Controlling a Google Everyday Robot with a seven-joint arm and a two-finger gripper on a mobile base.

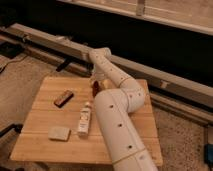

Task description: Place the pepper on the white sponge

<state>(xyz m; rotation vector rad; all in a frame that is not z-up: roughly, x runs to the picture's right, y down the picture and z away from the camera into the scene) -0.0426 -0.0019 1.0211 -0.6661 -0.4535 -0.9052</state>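
Pepper (94, 90): small red shape on the wooden table (50, 87), far-ctr of the top, right under the gripper (96, 81); can't tell if they touch. White sponge (59, 133) lies flat nr the front edge, view-left, well apart from the pepper. Btw them is a white bottle (84, 119), apparently on its side w/ the narrow end toward the far edge. A dark brown rectangular block (63, 98) lies flat farther back, view-left of the bottle.

Tabletop is pale wood planks. Floor (22, 70) is speckled grey. Behind the table a long pale rail (55, 44) runs diagonally across the room, w/ dark paneling above it.

Arm (117, 125): thick white tube w/ small dark holes, rising from bottom-ctr of view and covering the table's right part. It bends at a round elbow over the far right of the top. A slimmer link then reaches back toward ctr, wrist folding down nr the far edge. Gripper is mostly hidden behind the wrist; jaws apart.
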